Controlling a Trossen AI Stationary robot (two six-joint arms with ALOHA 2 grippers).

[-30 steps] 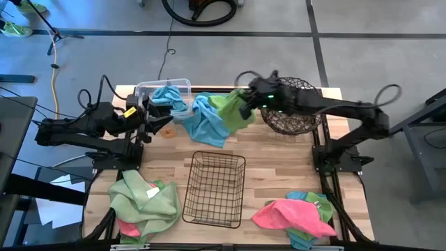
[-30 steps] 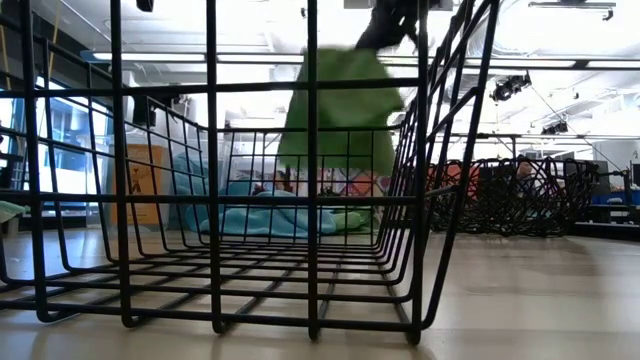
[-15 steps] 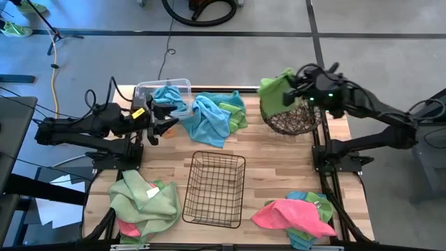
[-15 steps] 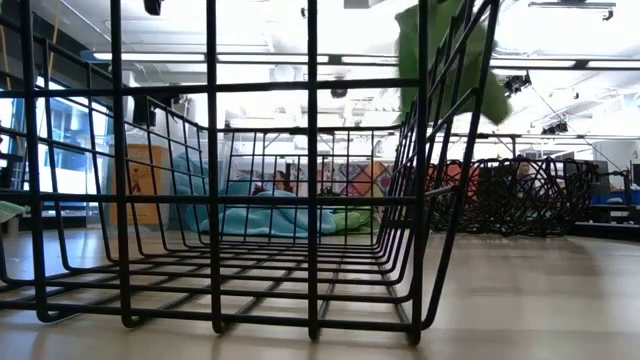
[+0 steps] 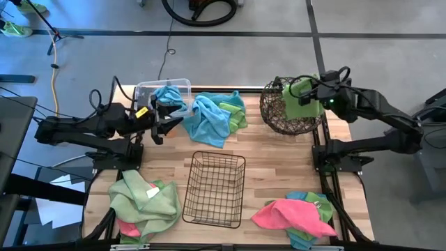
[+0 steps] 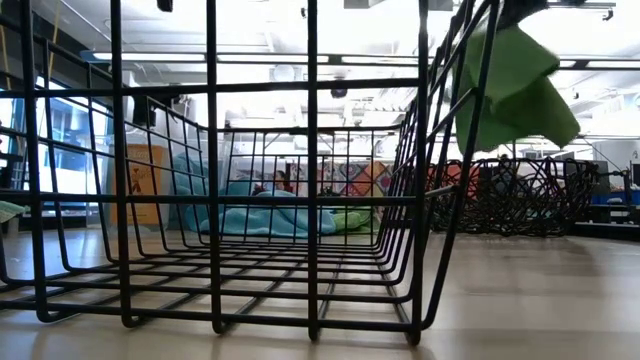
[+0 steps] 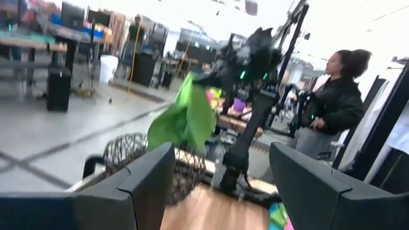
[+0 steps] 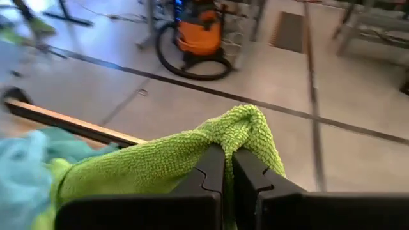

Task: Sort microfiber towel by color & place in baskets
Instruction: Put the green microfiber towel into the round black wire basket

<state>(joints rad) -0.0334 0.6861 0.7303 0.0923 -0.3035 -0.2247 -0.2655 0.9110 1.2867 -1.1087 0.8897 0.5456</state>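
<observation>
The right gripper has its fingers pinched tight on a fold of a lime green towel, the pads nearly meeting with the terry bunched between them. In the high view the right gripper hangs over the round woven wire basket at about one o'clock on the table. The cloth lies toward nine o'clock from the wrist and covers the basket's three-o'clock half. In the low view the lime green towel hangs above the round woven wire basket, just clear of it, its long axis running downward from the pinch and flaring at the free end. So the move ahead looks like a straight lowering or release; the basket lies directly beneath the cloth, and the right arm is far the nearer.

The left gripper sits at about ten o'clock, its fingers spread wide and holding nothing, as the left wrist view shows. It points toward three o'clock at the heap of light blue towels at twelve o'clock. Just beside it, the clear plastic bin already holds a blue cloth. The black wire basket stands empty near the centre, toward six o'clock. Mixed piles wait at seven o'clock and five o'clock. A person stands beyond the table.
</observation>
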